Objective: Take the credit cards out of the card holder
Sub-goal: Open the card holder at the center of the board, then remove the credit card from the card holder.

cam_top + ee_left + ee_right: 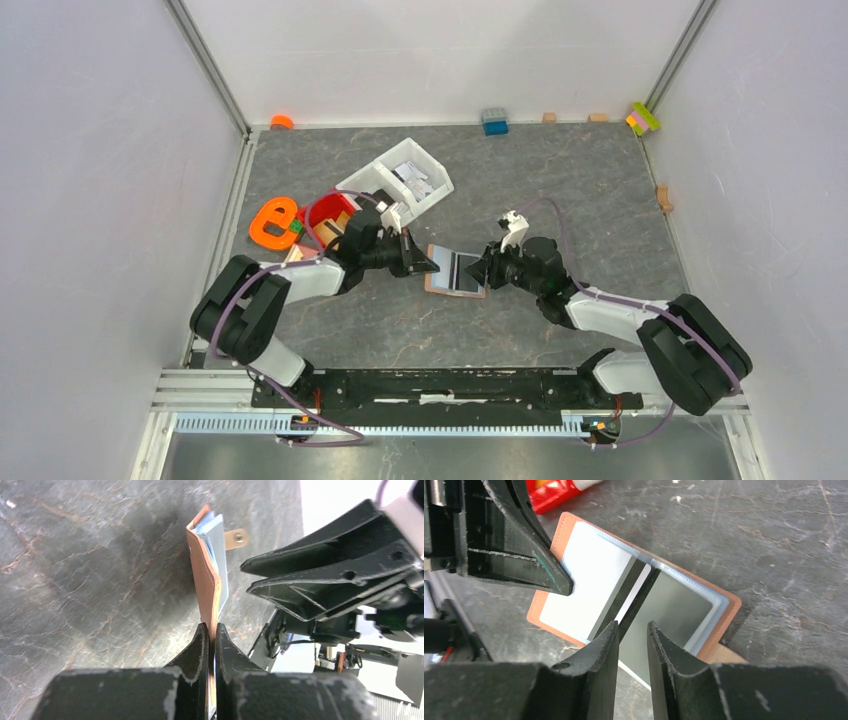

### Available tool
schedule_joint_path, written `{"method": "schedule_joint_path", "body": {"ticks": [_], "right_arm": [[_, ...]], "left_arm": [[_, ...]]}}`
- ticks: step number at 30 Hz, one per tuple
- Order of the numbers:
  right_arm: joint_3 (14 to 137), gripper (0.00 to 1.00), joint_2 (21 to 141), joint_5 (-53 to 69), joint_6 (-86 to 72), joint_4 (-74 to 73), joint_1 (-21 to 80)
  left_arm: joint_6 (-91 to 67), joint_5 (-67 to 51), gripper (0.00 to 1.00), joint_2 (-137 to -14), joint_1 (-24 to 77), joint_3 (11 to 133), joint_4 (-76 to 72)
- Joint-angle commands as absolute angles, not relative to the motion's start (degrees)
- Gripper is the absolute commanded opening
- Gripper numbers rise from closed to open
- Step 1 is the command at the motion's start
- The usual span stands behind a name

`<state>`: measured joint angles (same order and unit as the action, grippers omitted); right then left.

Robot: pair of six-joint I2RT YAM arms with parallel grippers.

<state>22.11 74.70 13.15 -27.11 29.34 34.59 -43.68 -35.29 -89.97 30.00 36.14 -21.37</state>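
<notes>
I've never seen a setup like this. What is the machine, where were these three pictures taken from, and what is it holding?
It is two robot arms bolted at the near edge of a grey table, each ending in a two-finger pincer. One picture looks down from above; the other two come from cameras on the wrists, so black fingers fill their foreground. Between the arms an open brown card holder is held above the table. The left gripper is shut on its cover's edge. The right gripper, jaws slightly apart, sits at a pale card poking from a sleeve. A white bin stands behind.
</notes>
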Motion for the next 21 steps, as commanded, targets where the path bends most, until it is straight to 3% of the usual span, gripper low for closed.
{"method": "schedule_joint_path", "body": {"ticks": [1, 5, 13, 21], "right_arm": [[19.54, 0.33, 71.8, 21.33, -31.14, 41.31, 33.04], [17.03, 0.35, 71.33, 26.59, -35.28, 48.47, 31.11], [12.96, 0.49, 77.0, 36.69, -47.76, 70.28, 27.33], [12.43, 0.55, 79.26, 39.17, -51.84, 76.08, 26.02]], "left_arm": [[-50.03, -40.66, 0.02, -85.0, 28.53, 33.33, -37.02], [-54.15, -43.26, 0.02, -83.99, 28.16, 30.67, -46.71], [-59.19, -45.83, 0.02, -84.2, 28.13, 28.48, -58.24], [-62.8, -48.16, 0.02, -85.84, 28.19, 27.95, -65.71]]}}
